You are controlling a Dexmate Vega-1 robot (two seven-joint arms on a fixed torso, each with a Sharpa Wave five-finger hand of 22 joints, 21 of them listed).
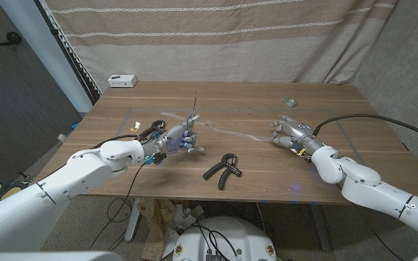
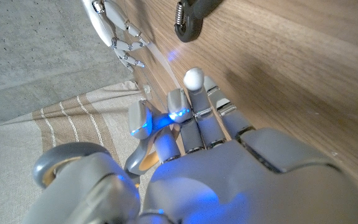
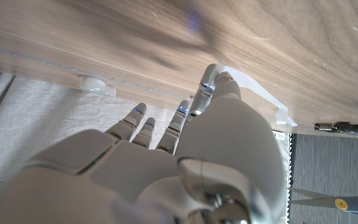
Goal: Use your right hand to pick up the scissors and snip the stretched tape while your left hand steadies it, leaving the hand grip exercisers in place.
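Note:
My left hand (image 1: pixel 169 141) grips the grey-handled scissors (image 1: pixel 191 119), whose blades point up and away over the table. Its fingers pass through the handle loops (image 2: pixel 143 160). A strip of clear tape (image 1: pixel 231 130) runs across the table from near the scissors to my right hand (image 1: pixel 290 135), which is about to pinch the tape end (image 3: pixel 253 87) between thumb and finger. The scissors (image 3: pixel 334 202) are held up near the strip. One black hand grip exerciser (image 1: pixel 223 168) lies in front of the tape, between the hands, and its coil (image 2: pixel 190 15) is near the left fingertips.
A tape roll (image 1: pixel 289 101) sits behind my right hand. At the table's back left corner stands a small white box (image 1: pixel 122 80). A dark object (image 1: pixel 135 125) lies partly hidden behind my left wrist. A curtain hangs behind the wooden table (image 1: pixel 354 116).

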